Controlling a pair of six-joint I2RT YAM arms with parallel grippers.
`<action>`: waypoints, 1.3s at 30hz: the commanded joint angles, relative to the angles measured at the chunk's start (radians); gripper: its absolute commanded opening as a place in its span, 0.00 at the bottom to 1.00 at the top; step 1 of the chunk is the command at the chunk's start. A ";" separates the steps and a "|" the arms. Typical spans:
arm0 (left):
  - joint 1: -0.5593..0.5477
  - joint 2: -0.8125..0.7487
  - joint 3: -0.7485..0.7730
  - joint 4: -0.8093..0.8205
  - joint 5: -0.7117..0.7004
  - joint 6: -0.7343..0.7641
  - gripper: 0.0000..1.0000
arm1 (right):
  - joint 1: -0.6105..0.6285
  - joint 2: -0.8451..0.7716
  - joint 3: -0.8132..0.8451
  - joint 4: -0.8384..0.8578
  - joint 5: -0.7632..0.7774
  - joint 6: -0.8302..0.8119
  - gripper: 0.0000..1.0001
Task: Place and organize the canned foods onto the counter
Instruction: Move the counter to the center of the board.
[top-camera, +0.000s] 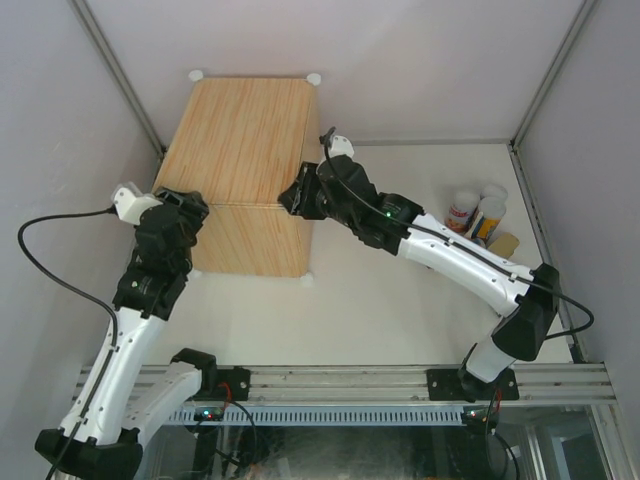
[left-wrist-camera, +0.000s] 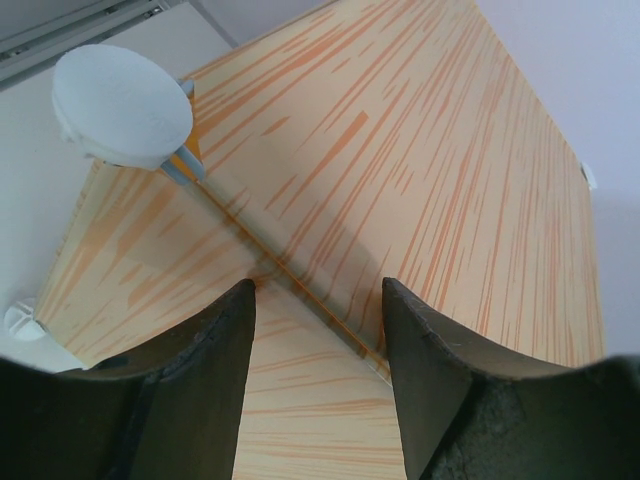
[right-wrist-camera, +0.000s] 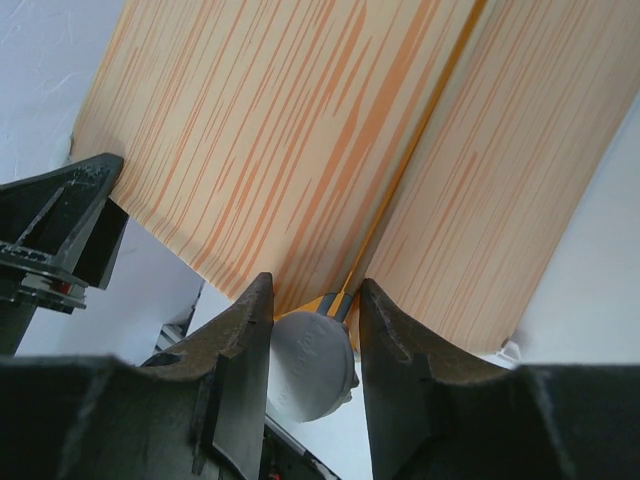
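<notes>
canned foods (top-camera: 478, 215) sit bunched at the far right of the table (top-camera: 400, 290), well apart from the counter (top-camera: 245, 130), with none on it yet. my right gripper (right-wrist-camera: 315, 283) is clamped on the counter's corner knob (right-wrist-camera: 312, 365). my left gripper (left-wrist-camera: 318, 284) hangs spread over the near edge, holding nothing. risk now: pulling from 1 side could twist the counter or let the knob slip free.

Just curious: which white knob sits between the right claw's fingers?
The knob at the top near right corner of the box; the others stand free.
</notes>
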 joint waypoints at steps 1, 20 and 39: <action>0.040 0.050 -0.003 0.083 0.014 0.014 0.57 | 0.036 0.040 0.012 -0.137 -0.107 -0.092 0.21; 0.182 0.101 0.025 0.127 0.020 0.031 0.58 | 0.014 0.280 0.308 -0.154 -0.194 -0.106 0.32; 0.205 0.113 0.074 0.128 0.050 0.052 0.61 | 0.053 0.235 0.290 -0.153 -0.160 -0.082 0.35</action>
